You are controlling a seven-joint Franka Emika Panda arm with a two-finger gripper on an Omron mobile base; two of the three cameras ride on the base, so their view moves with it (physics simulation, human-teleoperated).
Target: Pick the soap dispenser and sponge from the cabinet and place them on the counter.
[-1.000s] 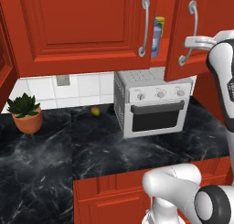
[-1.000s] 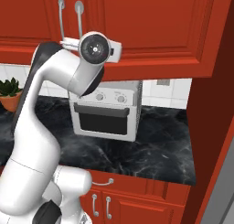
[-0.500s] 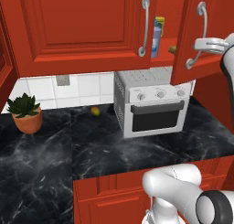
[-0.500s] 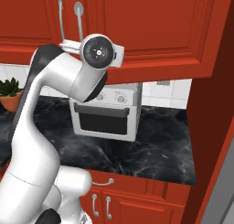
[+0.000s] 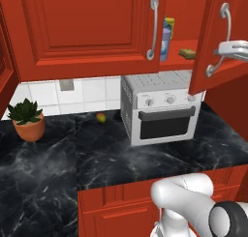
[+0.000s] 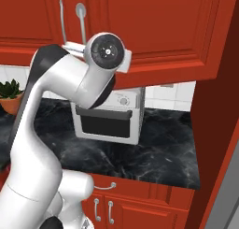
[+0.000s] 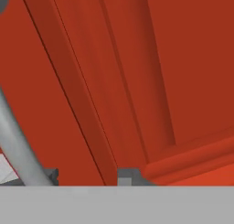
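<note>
Swung the right door [image 5: 208,33] of the cabinet [image 5: 87,28] further out since a second ago, widening the gap and uncovering the sponge [image 5: 187,53], barely visible half a second back; carried the hand rightward with it in the left base view.

Closest in, gripper [image 7: 89,176] up against the door's red panelling, with the fingertips [image 7: 125,176] set somewhat apart. Cannot tell whether clamped on anything: grey bar of the door handle [image 5: 224,11] running just outside the other tip in the hand view, not clearly between the two. Seen from the left base, silvery hand lying across that curved handle at mid height.

Below, white arm [image 6: 51,130] rising in front of the counter [image 5: 58,158]. On the black marble, a white toaster oven [image 5: 162,110] right of centre, a small yellow-red fruit [image 5: 100,117] just left of it near the tiled wall [image 5: 92,91], and a potted plant [image 5: 28,120] well apart at far left.

Farthest, up inside the opened cabinet on the red shelf [image 5: 179,63]: soap dispenser [image 5: 166,42] upright, partly behind the left door's edge; sponge lying flat just to its right, not touching. Neither yet on the counter.
</note>
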